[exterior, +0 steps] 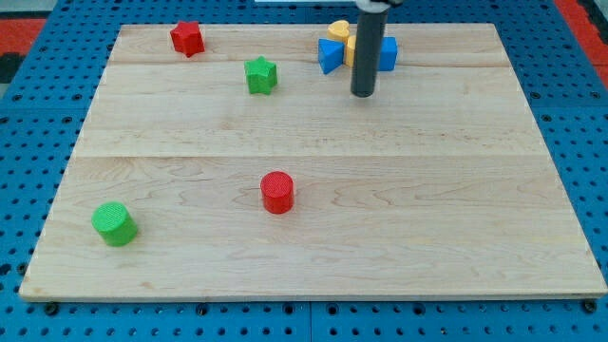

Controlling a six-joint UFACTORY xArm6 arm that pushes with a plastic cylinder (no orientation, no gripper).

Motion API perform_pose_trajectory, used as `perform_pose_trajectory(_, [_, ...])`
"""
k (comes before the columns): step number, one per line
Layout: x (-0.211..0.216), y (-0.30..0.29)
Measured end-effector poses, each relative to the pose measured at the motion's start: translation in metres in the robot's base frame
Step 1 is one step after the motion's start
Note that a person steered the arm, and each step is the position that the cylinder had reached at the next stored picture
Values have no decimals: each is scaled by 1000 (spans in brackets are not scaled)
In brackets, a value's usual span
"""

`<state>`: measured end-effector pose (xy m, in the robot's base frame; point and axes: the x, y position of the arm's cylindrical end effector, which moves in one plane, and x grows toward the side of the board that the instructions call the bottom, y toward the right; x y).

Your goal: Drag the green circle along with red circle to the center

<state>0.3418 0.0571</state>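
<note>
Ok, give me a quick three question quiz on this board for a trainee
1. True or false: my tip touches the green circle.
2. Which block lies nearest the board's centre: A red circle, B red star, C green star?
3. Fill in: the green circle sits near the view's bottom ____ corner.

Key: 1 false, the tip stands far off, just below the blue and yellow blocks; 2 A; 3 left.

Block and board colours
Green circle (115,223), red circle (277,191), red star (187,38), green star (260,75), blue (330,55) and yellow (338,30) blocks showing on pale wood-grain board (427,209); dark rod (367,52); blue pegboard (28,142) surrounding.
</note>
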Motion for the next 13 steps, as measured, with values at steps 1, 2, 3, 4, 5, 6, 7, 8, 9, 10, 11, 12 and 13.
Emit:
perform_pose_trajectory(1, [27,27])
perform_pose_trajectory(2, [129,51])
perform_pose_trajectory(3, [206,11])
perform_pose_trajectory(4, [188,-113])
perform_pose_trajectory(5, [177,-183])
perform_pose_trajectory(6, [228,-175])
perform_pose_trajectory(7, [276,-196])
perform_pose_trajectory(8, [248,-325])
perform_pose_trajectory(9, [215,-346])
perform_pose_trajectory(10, [196,-249])
perform_pose_trajectory(11, [215,-210])
perform_pose_trajectory(12, [258,-231])
perform_pose_trajectory(13, [229,-149])
